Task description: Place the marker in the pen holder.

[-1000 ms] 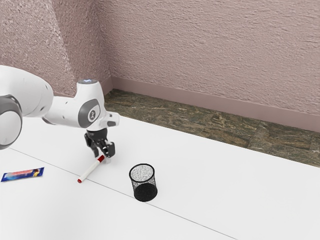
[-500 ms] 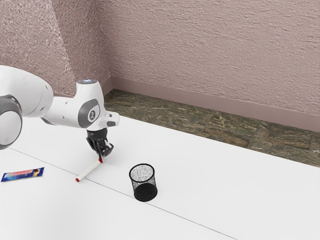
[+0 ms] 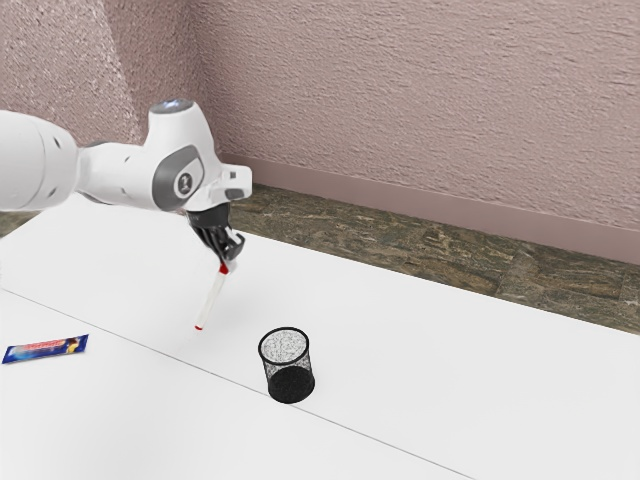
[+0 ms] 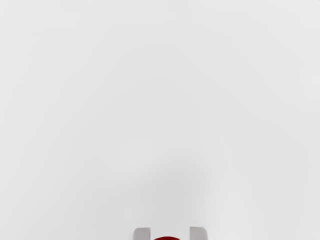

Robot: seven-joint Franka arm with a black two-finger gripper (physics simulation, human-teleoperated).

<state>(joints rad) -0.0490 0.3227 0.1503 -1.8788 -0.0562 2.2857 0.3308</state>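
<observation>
Two fingers of the black gripper [image 3: 227, 262] are closed on the slim white marker with red ends [image 3: 211, 299], gripping it by its upper red end. They stand only as far apart as the marker needs, and in the wrist view their pale grey pads [image 4: 142, 234] sit on opposite sides of a dark red, rounded edge of that end. From this grip the marker slants steeply downward, its lower red tip pointing toward the exterior view's left.

The marker is outside the round, open-topped black mesh pen holder [image 3: 289, 383], well apart from it. The holder stands upright on the white table [image 3: 420, 370], farther toward the exterior view's right than the gripper and nearer the camera. Near the exterior view's left edge, a flat blue packet with red and yellow print [image 3: 45, 348] lies on the table. The white arm [image 3: 115, 172] reaches in above the tabletop.
</observation>
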